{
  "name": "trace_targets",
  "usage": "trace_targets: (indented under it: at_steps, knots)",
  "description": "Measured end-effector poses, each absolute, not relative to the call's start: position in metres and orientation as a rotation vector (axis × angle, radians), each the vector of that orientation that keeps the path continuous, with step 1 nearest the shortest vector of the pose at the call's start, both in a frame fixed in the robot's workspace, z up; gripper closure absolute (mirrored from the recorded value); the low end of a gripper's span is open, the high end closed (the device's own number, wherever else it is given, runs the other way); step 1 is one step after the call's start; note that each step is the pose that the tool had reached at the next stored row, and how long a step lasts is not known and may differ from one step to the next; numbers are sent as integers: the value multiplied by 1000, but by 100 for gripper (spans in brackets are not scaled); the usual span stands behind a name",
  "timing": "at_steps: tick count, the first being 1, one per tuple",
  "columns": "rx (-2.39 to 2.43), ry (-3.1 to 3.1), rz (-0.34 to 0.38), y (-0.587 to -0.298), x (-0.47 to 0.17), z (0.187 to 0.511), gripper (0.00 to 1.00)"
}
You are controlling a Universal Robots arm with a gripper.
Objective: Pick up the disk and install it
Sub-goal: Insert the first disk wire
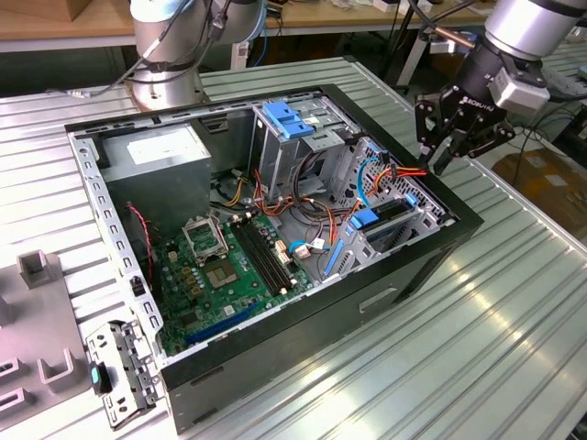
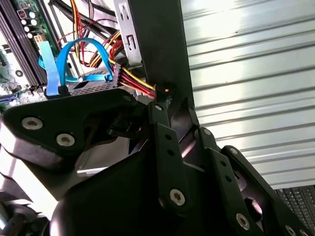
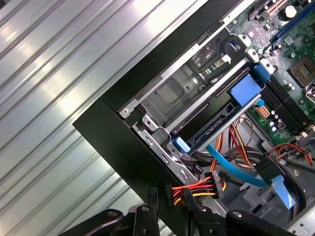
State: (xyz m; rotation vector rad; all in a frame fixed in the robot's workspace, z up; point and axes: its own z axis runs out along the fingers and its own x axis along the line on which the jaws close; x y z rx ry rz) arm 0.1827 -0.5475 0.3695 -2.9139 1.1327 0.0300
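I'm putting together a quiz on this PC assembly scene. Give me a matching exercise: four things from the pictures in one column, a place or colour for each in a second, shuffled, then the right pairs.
Things:
1. gripper
2. power supply box
3. motherboard
4. drive cage top

Places or colours:
A. green, on the case floor
B. light blue plastic
C. above the case's edge at the exterior view's right, by the red and yellow power cable
D. grey with a white sticker, in the case's far corner at the exterior view's left

Pairs: 1-C, 2-D, 3-A, 4-B
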Motion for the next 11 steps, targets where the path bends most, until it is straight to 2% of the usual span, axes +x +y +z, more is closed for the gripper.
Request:
trace_targets:
  at_steps: [6,7,8,9,11]
  knots:
    - [-2915,1122,17,-548,183,367,67]
    - [-2914,1120,12,-548,183,366,76]
    - [-2916,1117,11,-548,182,367,76]
    - [-2916,1114,11,-547,182,372,83]
    - [-2917,1114,11,-547,182,378,83]
